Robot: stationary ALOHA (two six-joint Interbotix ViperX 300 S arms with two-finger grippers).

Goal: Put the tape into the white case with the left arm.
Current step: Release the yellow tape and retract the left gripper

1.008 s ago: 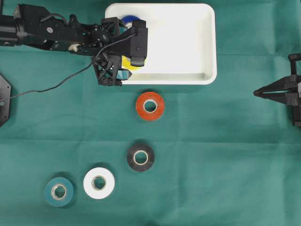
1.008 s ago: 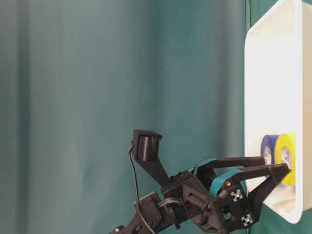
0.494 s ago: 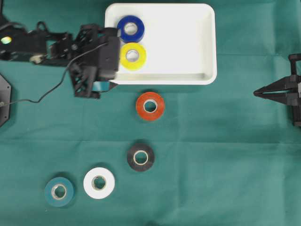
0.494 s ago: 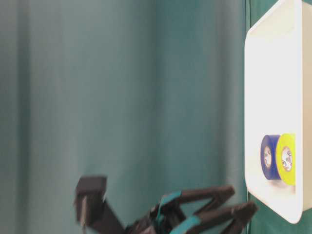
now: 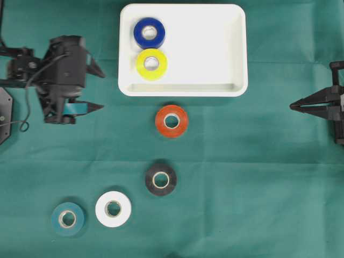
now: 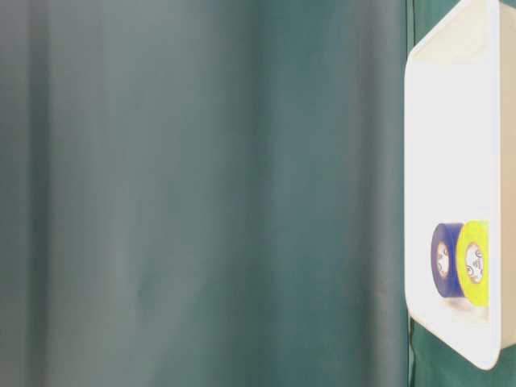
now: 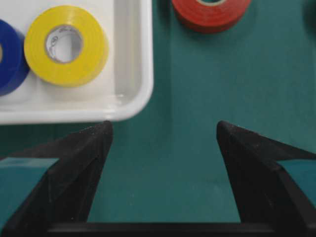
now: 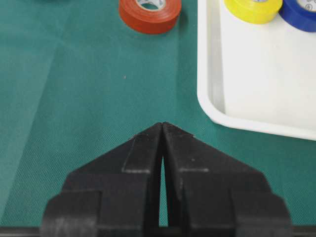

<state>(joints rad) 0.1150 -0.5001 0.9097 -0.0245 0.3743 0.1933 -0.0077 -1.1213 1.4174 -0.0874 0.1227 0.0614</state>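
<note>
The left arm [image 5: 59, 75] is black and blocky, with a thin black cable [image 5: 24, 115] looping from it. Its pincer [image 5: 99, 88] has tapering black fingers [image 7: 79, 163] faced with teal strips. The right pincer [image 5: 293, 106] is plain matte black, its fingers [image 8: 143, 148] wedge-shaped.

Place: a robot lab test bench is indicated.
Surface: the desk [image 5: 258, 177] is covered in plain green cloth.
Backdrop: a green curtain [image 6: 201, 193] is hung behind.
Equipment: two black arms are mounted at opposite desk edges.
Props: coloured tape rolls [image 5: 172, 121] are laid out.
</note>
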